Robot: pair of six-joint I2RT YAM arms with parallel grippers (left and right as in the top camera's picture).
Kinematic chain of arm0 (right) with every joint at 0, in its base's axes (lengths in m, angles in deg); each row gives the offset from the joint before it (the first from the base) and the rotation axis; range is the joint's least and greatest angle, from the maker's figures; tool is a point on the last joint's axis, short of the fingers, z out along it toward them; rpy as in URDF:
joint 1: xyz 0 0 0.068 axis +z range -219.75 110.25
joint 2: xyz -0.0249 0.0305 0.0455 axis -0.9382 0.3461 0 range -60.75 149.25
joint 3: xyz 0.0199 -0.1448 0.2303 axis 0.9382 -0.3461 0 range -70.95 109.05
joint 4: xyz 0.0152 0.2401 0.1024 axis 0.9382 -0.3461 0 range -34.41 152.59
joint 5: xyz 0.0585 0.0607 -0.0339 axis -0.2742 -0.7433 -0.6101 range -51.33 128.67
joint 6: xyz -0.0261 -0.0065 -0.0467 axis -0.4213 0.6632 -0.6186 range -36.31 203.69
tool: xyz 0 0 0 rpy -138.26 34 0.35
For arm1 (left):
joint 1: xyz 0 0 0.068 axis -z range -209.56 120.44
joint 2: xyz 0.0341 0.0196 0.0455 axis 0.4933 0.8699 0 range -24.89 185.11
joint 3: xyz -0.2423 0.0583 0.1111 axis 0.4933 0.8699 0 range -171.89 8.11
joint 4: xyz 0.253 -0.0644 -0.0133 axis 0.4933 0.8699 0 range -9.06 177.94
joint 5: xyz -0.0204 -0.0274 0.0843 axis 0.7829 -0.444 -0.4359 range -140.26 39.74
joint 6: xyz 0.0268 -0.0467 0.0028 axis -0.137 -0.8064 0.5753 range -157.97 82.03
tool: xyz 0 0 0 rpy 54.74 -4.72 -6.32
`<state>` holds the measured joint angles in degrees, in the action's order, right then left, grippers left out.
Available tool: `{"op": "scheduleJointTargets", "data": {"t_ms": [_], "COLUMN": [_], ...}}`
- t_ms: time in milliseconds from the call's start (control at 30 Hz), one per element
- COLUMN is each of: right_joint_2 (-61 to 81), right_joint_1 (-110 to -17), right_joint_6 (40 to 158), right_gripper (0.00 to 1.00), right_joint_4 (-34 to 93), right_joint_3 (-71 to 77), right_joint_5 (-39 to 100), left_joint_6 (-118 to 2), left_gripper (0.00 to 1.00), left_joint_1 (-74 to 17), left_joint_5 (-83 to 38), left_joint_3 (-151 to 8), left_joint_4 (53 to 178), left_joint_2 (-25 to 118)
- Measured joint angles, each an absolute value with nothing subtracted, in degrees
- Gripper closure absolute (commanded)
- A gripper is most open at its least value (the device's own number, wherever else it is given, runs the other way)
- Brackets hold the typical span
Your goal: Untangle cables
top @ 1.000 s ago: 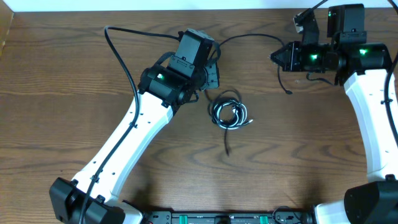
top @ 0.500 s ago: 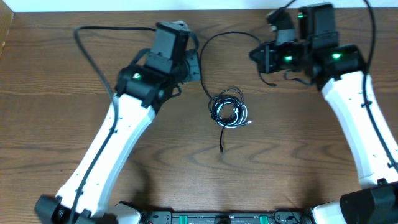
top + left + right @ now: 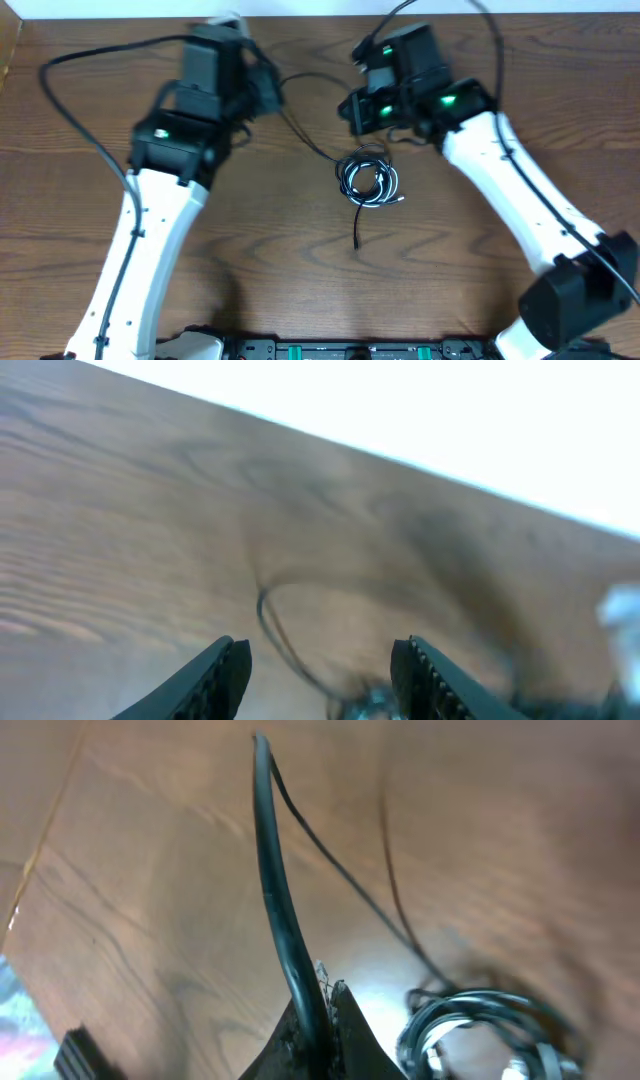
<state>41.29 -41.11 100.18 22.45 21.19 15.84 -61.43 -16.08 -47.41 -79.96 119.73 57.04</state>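
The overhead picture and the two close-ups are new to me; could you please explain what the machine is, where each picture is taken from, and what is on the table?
These are two white robot arms, a left arm and a right arm, at a wooden table. Each ends in a two-finger tool. The wide picture looks down from above; the other two come from a camera on each wrist. On the table lies a tangle of cables, black and white, with loose black strands trailing out. The left tool is open and holds nothing. The right tool is shut on a black cable.
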Motion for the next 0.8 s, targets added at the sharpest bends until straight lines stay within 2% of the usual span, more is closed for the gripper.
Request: {"op": "scheduleJointTargets", "data": {"t_ms": [133, 267, 500, 633, 800], "right_joint_2": [43.1, 44.8, 50.4, 52.9, 53.2], "right_joint_1": [-36.5, -31.3, -24.5, -23.2, -23.0], "right_joint_6": [101.3, 101.6, 100.2, 97.7, 94.3], "right_gripper": [0.98, 0.98, 0.95, 0.8, 0.78], "right_joint_4": [22.2, 23.5, 22.6, 22.6, 22.3], "right_joint_3": [21.2, 21.2, 21.2, 21.2, 21.2], "right_joint_5": [16.1, 16.3, 16.9, 16.9, 14.0], "left_joint_6": [-61.4, -61.5, -61.5, -61.5, -61.5], "left_gripper": [0.49, 0.49, 0.49, 0.49, 0.49], "left_joint_1": [-24.8, -29.3, -29.5, -29.4, -29.5], "left_joint_5": [-41.3, -37.4, -34.2, -33.7, -33.6], "left_joint_3": [-80.0, -80.0, -80.0, -80.0, -80.0], "left_joint_4": [117.1, 116.7, 117.9, 120.5, 123.1], "left_joint_2": [57.0, 57.1, 57.1, 57.1, 57.1]}}
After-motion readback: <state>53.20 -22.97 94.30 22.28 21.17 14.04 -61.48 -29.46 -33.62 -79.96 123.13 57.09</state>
